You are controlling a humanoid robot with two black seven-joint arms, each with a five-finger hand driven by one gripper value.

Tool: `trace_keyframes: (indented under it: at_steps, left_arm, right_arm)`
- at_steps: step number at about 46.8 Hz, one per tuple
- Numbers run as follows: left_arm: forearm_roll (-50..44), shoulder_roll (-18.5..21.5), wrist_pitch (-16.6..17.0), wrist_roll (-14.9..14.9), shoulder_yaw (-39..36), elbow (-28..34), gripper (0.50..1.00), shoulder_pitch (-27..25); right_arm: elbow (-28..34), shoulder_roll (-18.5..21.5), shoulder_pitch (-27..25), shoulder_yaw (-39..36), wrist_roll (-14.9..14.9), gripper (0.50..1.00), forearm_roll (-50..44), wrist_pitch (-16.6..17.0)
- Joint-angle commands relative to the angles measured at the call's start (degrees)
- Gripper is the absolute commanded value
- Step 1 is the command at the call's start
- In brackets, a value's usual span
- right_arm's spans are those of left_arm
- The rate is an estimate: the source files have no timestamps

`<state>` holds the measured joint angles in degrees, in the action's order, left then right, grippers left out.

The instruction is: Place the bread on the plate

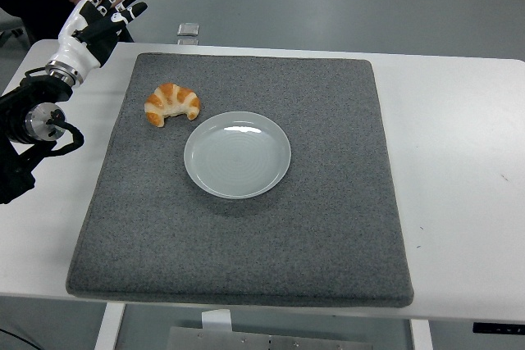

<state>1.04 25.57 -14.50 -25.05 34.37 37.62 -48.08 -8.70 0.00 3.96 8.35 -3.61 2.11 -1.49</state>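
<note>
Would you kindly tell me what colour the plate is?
The plate is pale, whitish blue-green, shown best in the head view.

White table (459,161) w/ a big grey felt-like mat (246,235) laid flat on it, covering most of the top; bare white strips show at left, right, far edge and a thin one along the near edge. Mat's corners rounded, edges roughly parallel to table edges. On the far edge of the table, just beyond the mat, sits a small grey object (188,32), too small to identify.
</note>
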Motion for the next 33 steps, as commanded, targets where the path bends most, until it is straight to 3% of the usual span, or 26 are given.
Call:
trace_keyframes:
  at_steps: [1, 33]
  left_arm:
    - [0.0, 0.0, 0.0, 0.0, 0.0, 0.0, 0.99, 0.0]
    - [-0.1, -0.1, 0.0, 0.0, 0.0, 0.0, 0.99, 0.0]
  right_arm:
    - [0.0, 0.0, 0.0, 0.0, 0.0, 0.93, 0.0, 0.0]
    - [0.0, 0.0, 0.0, 0.1, 0.0, 0.93, 0.0, 0.0]
